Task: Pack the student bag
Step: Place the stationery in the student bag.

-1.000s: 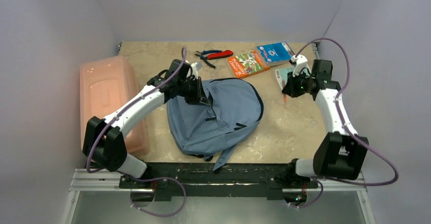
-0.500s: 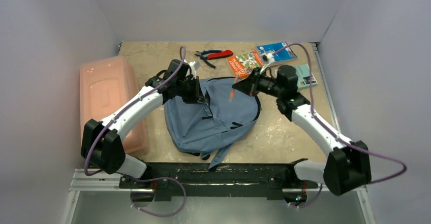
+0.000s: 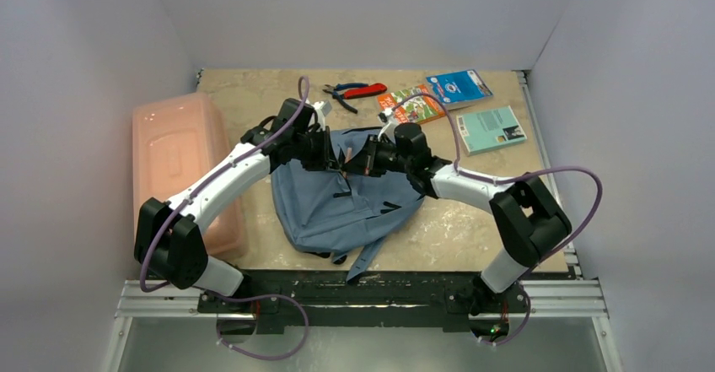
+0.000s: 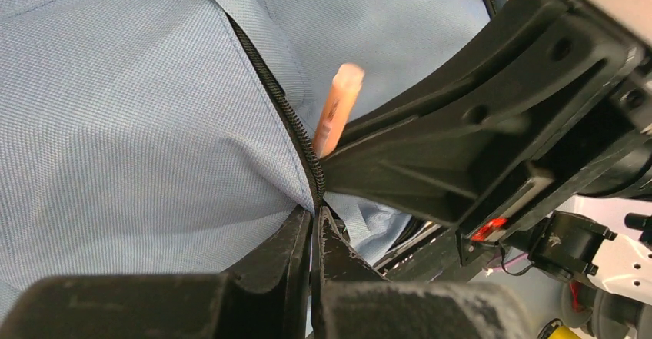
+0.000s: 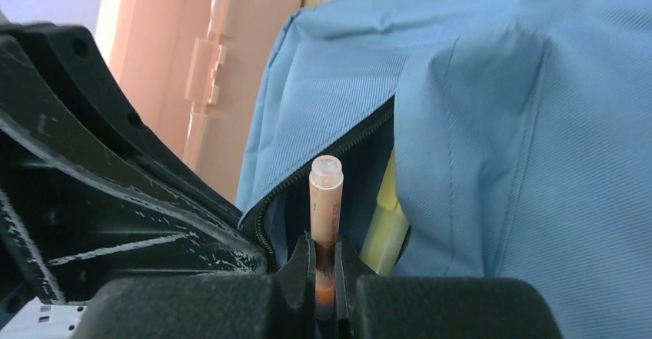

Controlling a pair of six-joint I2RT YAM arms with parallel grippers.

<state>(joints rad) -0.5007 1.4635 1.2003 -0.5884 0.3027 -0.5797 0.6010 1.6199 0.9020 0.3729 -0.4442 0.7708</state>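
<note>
left pincer (image 4: 314, 235) clamped on bag (image 4: 131, 116) zip edge, lifting the opening. right pincer (image 5: 324, 266) grips orange pen (image 5: 325, 201), opening just ahead of it. Risk: pen catches zip teeth or drops outside if fabric sags.

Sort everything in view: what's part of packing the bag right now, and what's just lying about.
In the job:
- bag
- orange pen, gripped by the right hand at the bag's opening
- left hand, pinching the bag's edge

Lying about, untouched:
- pink box
- pliers
- orange booklet
- blue booklet
- teal book
</note>
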